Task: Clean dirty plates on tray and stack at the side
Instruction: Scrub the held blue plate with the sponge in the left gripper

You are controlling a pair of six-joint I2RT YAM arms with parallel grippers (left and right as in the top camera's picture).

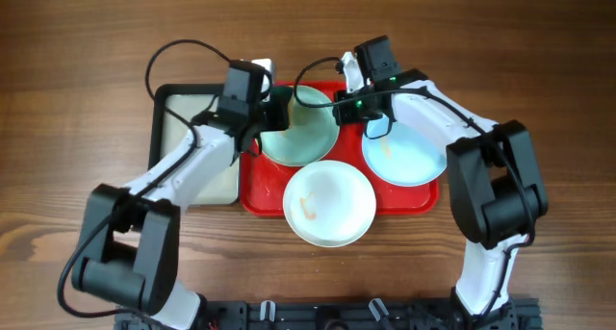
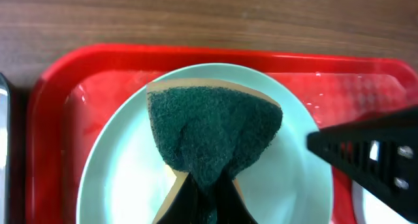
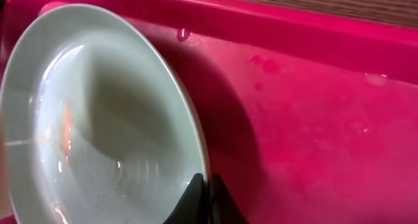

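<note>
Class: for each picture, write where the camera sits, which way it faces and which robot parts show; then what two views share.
Overhead: above the table, facing straight down on the red tray; left arm and right arm show.
Left wrist: on the left arm, facing down; its jaws hold a green sponge on the pale green plate.
Right wrist: on the right arm, facing across the tray toward its rim; its jaws pinch that plate's rim.
Shared: both wrist views show that plate.

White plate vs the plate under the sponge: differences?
The white plate is white, the sponged plate pale blue-green. The white plate overhangs the red tray's front rim; the sponged plate sits inside it. The white plate is untouched; the sponged plate has the left gripper's sponge on it. Both are round and shallow.
</note>
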